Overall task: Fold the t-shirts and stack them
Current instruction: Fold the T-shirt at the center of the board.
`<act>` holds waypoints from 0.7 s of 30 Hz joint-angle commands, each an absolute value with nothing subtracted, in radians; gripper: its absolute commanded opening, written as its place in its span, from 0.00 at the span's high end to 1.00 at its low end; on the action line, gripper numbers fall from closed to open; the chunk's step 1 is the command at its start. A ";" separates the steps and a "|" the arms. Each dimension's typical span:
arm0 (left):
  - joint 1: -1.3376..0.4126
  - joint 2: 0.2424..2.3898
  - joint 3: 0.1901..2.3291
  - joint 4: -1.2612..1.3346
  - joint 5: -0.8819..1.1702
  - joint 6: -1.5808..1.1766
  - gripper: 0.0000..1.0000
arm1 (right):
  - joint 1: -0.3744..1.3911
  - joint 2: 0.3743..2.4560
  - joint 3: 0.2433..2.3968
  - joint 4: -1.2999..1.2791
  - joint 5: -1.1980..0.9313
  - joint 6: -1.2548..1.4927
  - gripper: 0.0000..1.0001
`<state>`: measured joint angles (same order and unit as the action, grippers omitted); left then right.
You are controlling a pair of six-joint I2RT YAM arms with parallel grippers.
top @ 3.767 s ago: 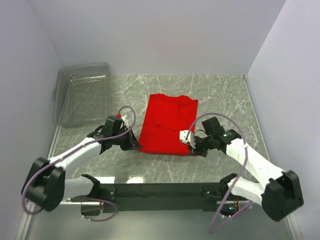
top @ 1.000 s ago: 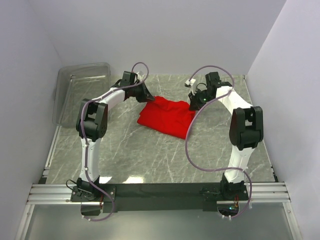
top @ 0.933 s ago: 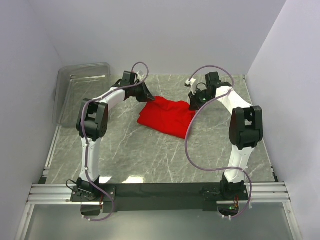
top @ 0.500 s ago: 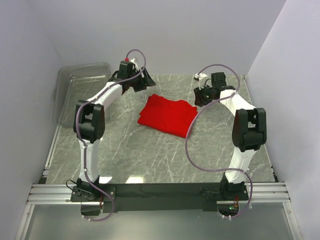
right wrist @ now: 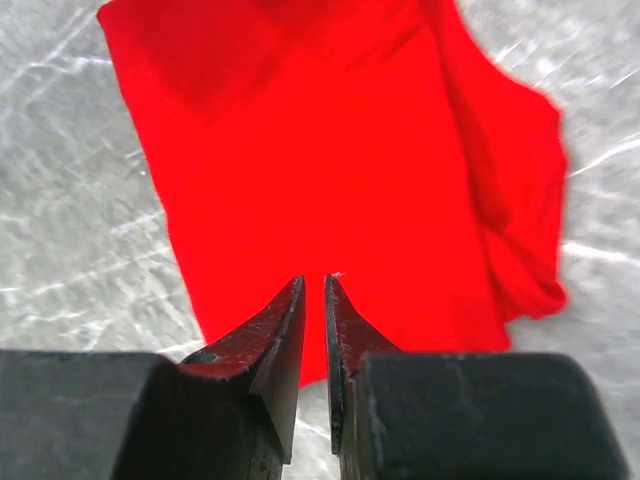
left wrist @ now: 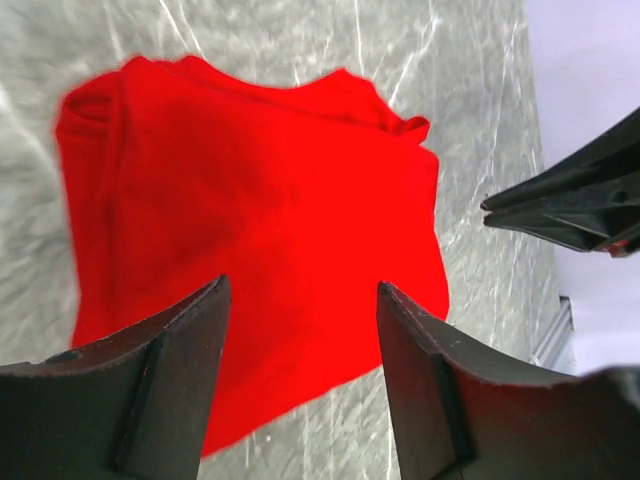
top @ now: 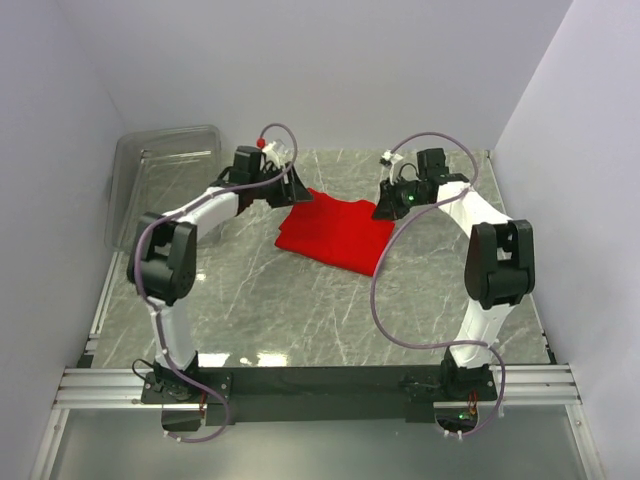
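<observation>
The red t-shirt (top: 335,232) lies folded in a rough rectangle on the marble table, slightly askew, with a bunched sleeve at one side (right wrist: 520,200). My left gripper (top: 295,190) hovers just over its far left corner. In the left wrist view that gripper (left wrist: 303,290) stands wide open with only the t-shirt (left wrist: 260,190) below the gap. My right gripper (top: 385,208) hangs at the far right corner. Its jaws (right wrist: 313,285) are a thin slit apart with nothing between them, and the t-shirt (right wrist: 330,150) lies beneath.
A clear plastic bin (top: 165,185) sits at the far left of the table. The back wall stands close behind both grippers, and side walls close in the table. The right gripper's tip (left wrist: 570,205) shows at the right edge of the left wrist view.
A second ago both grippers were shut at the t-shirt's far corners. They let go, rose, and have come back over it. The left jaws opened wide; the right opened, then narrowed.
</observation>
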<state>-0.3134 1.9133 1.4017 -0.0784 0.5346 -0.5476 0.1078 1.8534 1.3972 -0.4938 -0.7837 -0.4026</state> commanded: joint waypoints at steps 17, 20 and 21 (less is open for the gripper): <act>-0.342 2.269 1.680 0.046 0.453 -0.739 0.36 | 0.094 2.009 1.492 -0.445 -0.439 -0.120 0.82; -0.339 2.269 1.689 0.034 0.397 -0.735 0.36 | 0.084 2.043 1.515 -0.431 -0.388 -0.109 0.82; -0.336 2.269 1.693 0.014 0.379 -0.735 0.36 | 0.080 2.054 1.528 -0.439 -0.385 -0.107 0.82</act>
